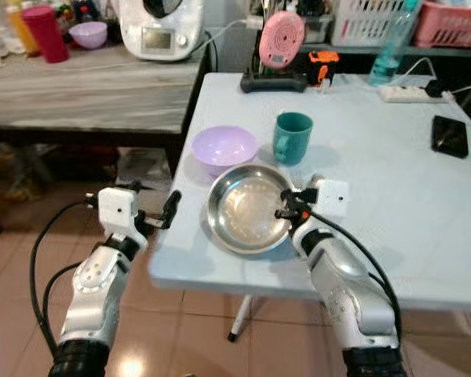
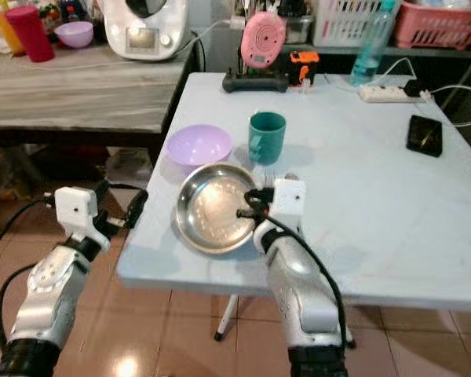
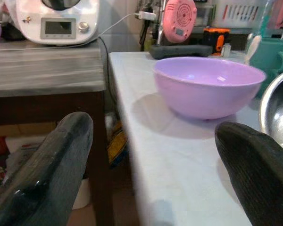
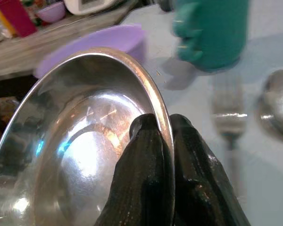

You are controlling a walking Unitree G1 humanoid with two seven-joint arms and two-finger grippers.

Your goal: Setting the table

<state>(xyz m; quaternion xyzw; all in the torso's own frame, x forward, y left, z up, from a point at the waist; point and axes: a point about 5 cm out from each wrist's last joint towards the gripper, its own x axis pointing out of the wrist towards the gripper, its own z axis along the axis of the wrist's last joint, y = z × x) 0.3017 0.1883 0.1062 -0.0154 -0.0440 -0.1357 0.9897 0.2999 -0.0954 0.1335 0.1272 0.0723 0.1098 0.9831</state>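
**Right gripper pinches the steel bowl's rim at the near table edge**

Above the pale blue tabletop (image 1: pixel 392 196), close to its near left corner, is held a round, shiny stainless-steel bowl (image 1: pixel 247 208). Being round, it has no long axis; its mouth faces up, and in the right wrist view it looks tipped, though how much I cannot tell. The right gripper (image 4: pixel 164 141) has its two black fingers pressed together on the bowl's right-hand rim, one finger inside and one outside, with the thin metal edge between them.

Just behind the steel bowl, touching or nearly so, stands a lilac plastic bowl (image 1: pixel 224 148), upright and open side up. A teal ceramic mug (image 1: pixel 292 137) stands upright beside it to the right, its handle turned to the left and toward the robot. In the right wrist view a metal fork (image 4: pixel 228 120) lies flat on the table by the mug, tines toward the mug, its long axis running from the mug toward the camera, with a metal spoon (image 4: pixel 278 101) beside it.

The left gripper (image 1: pixel 161 214) hovers off the table's left edge, fingers spread wide and holding nothing, pointing toward the lilac bowl.
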